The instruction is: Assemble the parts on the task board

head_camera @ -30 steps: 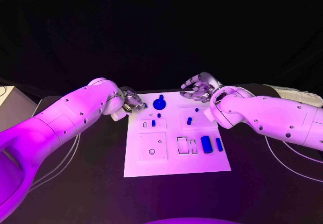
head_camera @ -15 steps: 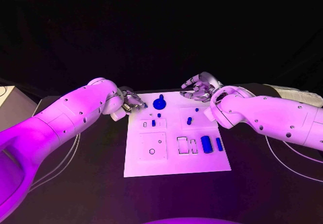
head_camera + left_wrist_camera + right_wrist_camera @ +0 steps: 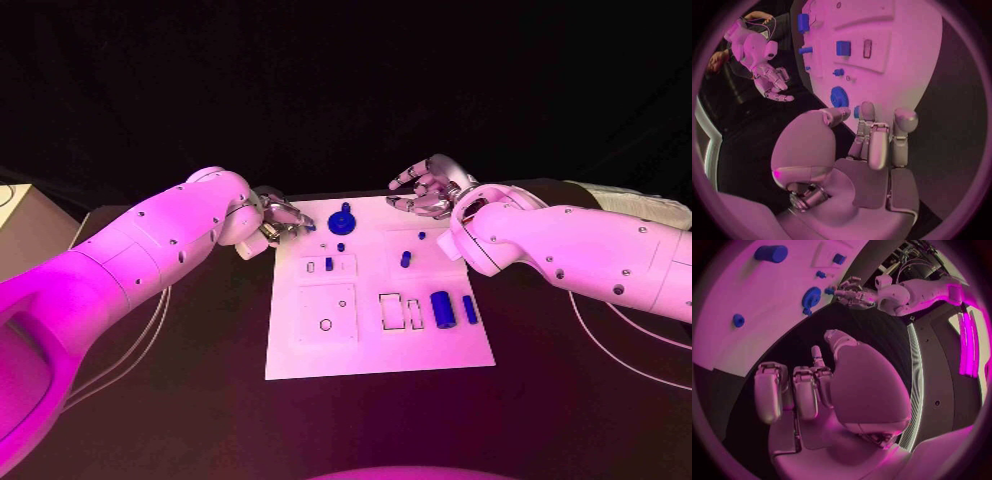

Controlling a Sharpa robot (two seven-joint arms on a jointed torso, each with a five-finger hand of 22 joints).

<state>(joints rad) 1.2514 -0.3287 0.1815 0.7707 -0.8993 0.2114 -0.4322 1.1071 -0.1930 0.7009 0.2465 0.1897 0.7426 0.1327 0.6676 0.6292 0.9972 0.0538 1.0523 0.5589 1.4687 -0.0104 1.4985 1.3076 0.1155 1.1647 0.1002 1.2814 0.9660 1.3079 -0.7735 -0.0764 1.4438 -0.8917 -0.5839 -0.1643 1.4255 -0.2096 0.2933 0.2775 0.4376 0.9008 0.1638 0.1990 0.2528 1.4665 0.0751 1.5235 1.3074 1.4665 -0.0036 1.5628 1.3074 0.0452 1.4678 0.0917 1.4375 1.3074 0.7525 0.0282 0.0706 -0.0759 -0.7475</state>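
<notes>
The white task board (image 3: 378, 340) lies in the middle of the table. A round blue part (image 3: 342, 222) stands near its far edge, and small blue parts (image 3: 329, 264) (image 3: 405, 258) sit mid-board. Two longer blue parts (image 3: 443, 308) (image 3: 470, 308) lie at the right side. My left hand (image 3: 284, 222) hovers at the board's far left corner. In the left wrist view its fingertips (image 3: 867, 109) pinch a small blue part (image 3: 856, 111), close to the round part (image 3: 839, 96). My right hand (image 3: 424, 190) hangs over the far right corner, fingers loosely bent, holding nothing.
Black table surrounds the board on every side. Empty outlined slots (image 3: 327, 312) (image 3: 392, 311) show on the board's near half. A pale box (image 3: 22, 225) stands at the table's far left. Cables (image 3: 144, 330) trail beside the left arm.
My left hand has stayed at the board's corner with the small part at its fingertips. The right hand and the parts on the board have not moved.
</notes>
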